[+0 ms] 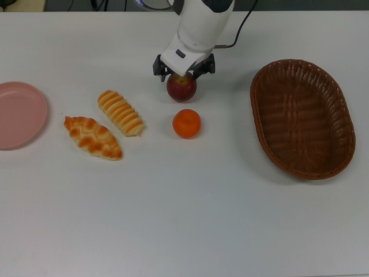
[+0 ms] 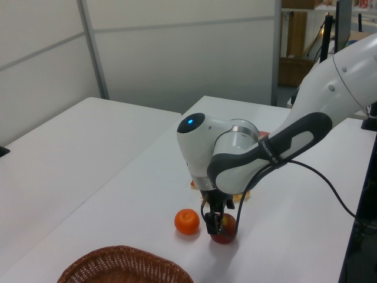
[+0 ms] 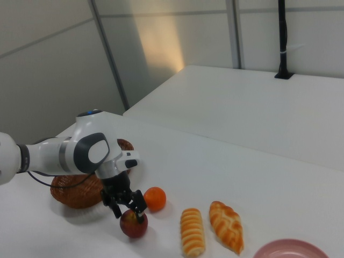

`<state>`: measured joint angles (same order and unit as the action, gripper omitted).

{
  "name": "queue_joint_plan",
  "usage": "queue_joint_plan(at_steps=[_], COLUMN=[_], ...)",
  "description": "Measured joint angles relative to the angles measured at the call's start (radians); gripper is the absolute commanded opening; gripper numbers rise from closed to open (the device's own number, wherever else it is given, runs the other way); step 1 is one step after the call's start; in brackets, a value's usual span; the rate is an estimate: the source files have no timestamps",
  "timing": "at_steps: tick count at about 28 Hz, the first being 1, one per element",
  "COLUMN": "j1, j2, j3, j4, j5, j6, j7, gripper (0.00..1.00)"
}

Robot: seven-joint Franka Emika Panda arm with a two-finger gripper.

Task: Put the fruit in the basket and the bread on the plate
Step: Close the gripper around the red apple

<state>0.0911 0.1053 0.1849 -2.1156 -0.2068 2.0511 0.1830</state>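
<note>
The dark red apple [image 1: 181,89] [image 3: 133,224] rests on the white table, with the orange [image 1: 187,123] [image 2: 187,221] just in front of it in the top view. My gripper [image 1: 183,75] [image 3: 129,210] is lowered over the apple and stands open, one finger on each side of its upper half. The striped roll [image 1: 120,112] and the braided roll [image 1: 92,137] lie side by side toward the top view's left. Cut by the top view's left edge is the pink plate [image 1: 20,112]. The wicker basket [image 1: 340,115] [image 3: 75,196] sits at the top view's right with nothing in it.
A black cable [image 2: 330,177] runs from the arm across the table at the left view's right. White wall panels stand behind the table. A second white table [image 3: 258,107] lies beyond in the right view.
</note>
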Motion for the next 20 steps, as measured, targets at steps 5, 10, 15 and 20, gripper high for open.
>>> queue_joint_plan(at_steps=[5, 10, 15, 20], j1=[0.013, 0.013, 0.011, 0.007], j2=[-0.006, -0.022, -0.013, 0.025], j3=[0.0, -0.001, -0.003, -0.004], j4=[0.005, 0.011, 0.01, 0.01], j5=[-0.001, -0.001, -0.002, -0.032], j6=[0.0, 0.0, 0.0, 0.001], j7=[0.014, 0.018, 0.018, 0.019], gripper=[1.0, 1.0, 1.0, 1.0])
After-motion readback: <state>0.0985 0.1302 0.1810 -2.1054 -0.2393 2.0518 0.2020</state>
